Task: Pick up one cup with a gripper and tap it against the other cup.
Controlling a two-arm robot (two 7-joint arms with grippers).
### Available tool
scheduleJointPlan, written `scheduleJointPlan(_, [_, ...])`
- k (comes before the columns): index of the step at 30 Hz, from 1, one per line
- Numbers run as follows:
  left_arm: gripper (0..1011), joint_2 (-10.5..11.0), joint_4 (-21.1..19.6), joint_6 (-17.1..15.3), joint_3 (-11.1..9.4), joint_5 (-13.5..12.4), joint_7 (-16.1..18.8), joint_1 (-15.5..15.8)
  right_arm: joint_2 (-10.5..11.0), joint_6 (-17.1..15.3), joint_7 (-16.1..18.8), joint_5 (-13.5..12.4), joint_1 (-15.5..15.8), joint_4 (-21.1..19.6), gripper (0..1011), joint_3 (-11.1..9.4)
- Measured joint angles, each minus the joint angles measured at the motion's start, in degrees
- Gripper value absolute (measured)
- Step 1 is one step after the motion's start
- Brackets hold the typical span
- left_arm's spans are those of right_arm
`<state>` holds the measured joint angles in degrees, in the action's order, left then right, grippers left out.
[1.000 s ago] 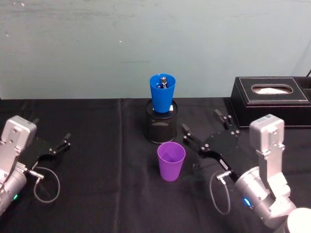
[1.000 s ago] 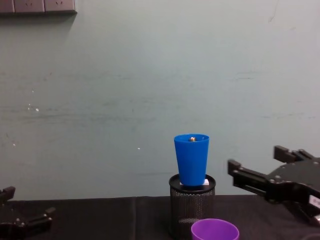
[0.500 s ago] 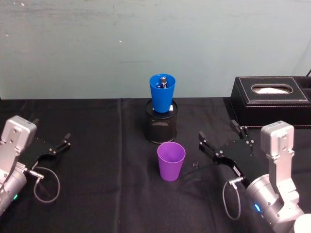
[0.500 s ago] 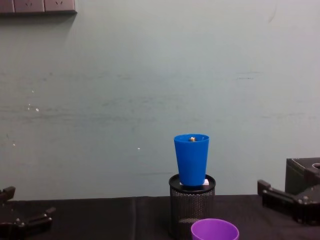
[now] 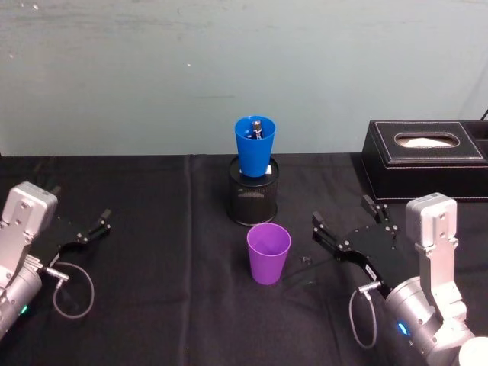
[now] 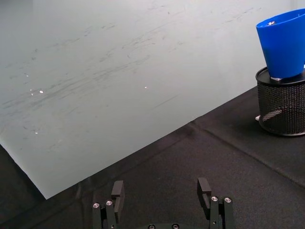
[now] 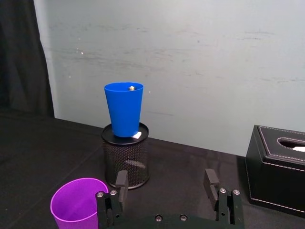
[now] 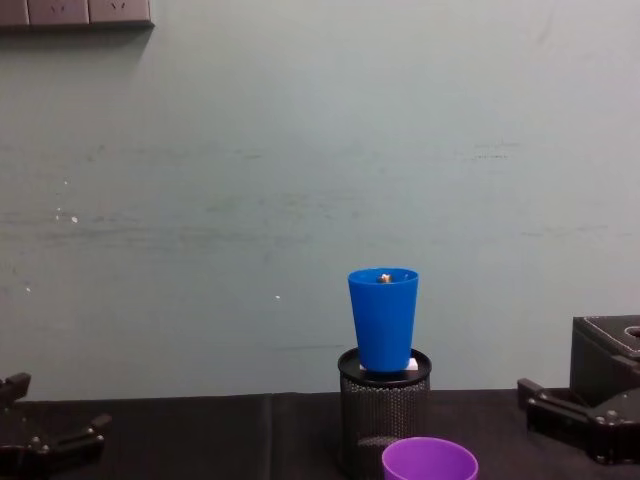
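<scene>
The purple cup [image 5: 268,252] stands upright on the black table in front of the black mesh holder [image 5: 254,201]; its rim also shows in the chest view [image 8: 430,459] and in the right wrist view [image 7: 79,204]. The blue cup [image 5: 255,146] sits on the top of that holder, with a small object inside it [image 8: 383,318] [image 7: 124,109] [image 6: 283,44]. My right gripper [image 5: 341,215] is open, low over the table to the right of the purple cup and apart from it [image 7: 165,183]. My left gripper [image 5: 81,212] rests open at the far left [image 6: 162,192].
A black tissue box [image 5: 423,156] stands at the back right, just behind my right gripper [image 7: 278,164]. A pale wall runs along the table's far edge. A loose cable [image 5: 72,288] loops from my left arm onto the cloth.
My right gripper drew back to the right and lower, away from the purple cup, over the last second; since half a second ago it barely moved. Cups and left arm are unchanged.
</scene>
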<state>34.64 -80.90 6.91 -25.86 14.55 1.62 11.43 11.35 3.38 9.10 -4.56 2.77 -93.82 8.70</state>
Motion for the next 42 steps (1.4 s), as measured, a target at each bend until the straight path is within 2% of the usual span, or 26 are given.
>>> scheduleJointPlan(42, [1000,0.0,0.0,0.0,0.0,0.0,0.0,0.0,0.19,0.39,0.06,-0.06,-0.02,-0.21,1002,0.11])
